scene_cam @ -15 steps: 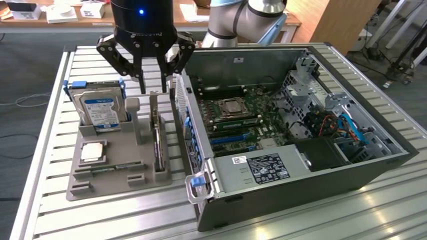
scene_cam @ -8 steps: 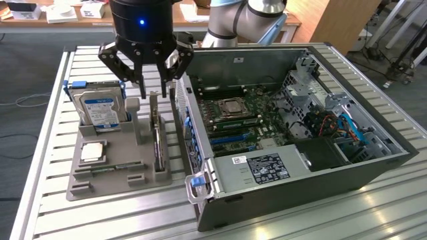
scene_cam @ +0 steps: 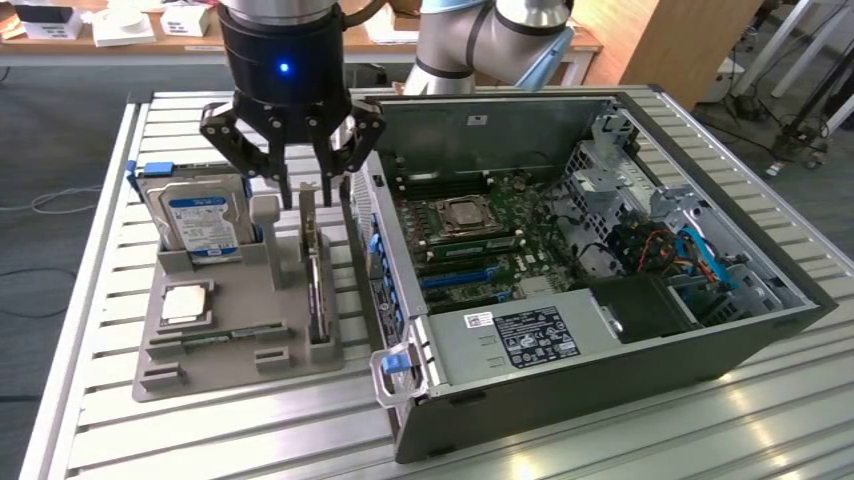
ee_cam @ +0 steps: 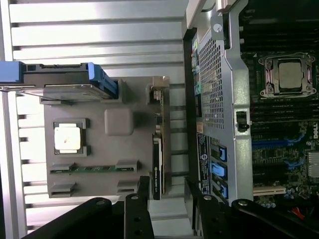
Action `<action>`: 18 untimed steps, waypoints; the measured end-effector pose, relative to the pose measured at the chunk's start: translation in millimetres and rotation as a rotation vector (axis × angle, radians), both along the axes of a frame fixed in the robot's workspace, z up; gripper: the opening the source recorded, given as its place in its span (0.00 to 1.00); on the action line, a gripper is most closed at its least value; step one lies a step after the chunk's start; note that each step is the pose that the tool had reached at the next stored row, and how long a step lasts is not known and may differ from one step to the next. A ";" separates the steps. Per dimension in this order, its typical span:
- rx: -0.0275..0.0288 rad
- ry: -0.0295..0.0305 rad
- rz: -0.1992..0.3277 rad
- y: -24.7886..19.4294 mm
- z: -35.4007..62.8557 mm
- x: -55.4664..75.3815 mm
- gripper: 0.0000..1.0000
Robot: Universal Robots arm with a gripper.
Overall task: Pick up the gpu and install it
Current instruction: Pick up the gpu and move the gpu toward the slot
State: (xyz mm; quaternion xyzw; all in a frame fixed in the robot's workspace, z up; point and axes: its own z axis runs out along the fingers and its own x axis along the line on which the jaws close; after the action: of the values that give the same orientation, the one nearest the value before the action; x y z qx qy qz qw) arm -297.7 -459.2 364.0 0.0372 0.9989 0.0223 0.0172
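A: Gripper [scene_cam: 307, 178] — where is it hanging?
B: Hanging just above the gpu [scene_cam: 315, 270], fingers [ee_cam: 142, 199] standing wide, gripping nothing.
A: And the gpu?
B: Standing on edge in the grey tray [scene_cam: 200, 370] — between the hard drive [scene_cam: 200, 215] and the computer case [scene_cam: 601, 380].

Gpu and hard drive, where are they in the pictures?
gpu [scene_cam: 316, 290], exterior view, middle of the upright card's dark side.
hard drive [scene_cam: 200, 215], exterior view, on its blue-and-white label.
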 end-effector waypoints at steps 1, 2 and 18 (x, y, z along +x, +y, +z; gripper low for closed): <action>-0.0001 0.0001 0.000 0.0 -1.8 -0.1 0.42; -0.0002 0.0002 0.000 0.0 -3.6 -0.3 0.42; 0.0000 0.0000 0.000 0.0 -32.7 -1.0 0.42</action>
State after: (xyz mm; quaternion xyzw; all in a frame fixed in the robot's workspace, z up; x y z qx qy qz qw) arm -298.7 -459.2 331.3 0.0373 0.9989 0.0223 0.0172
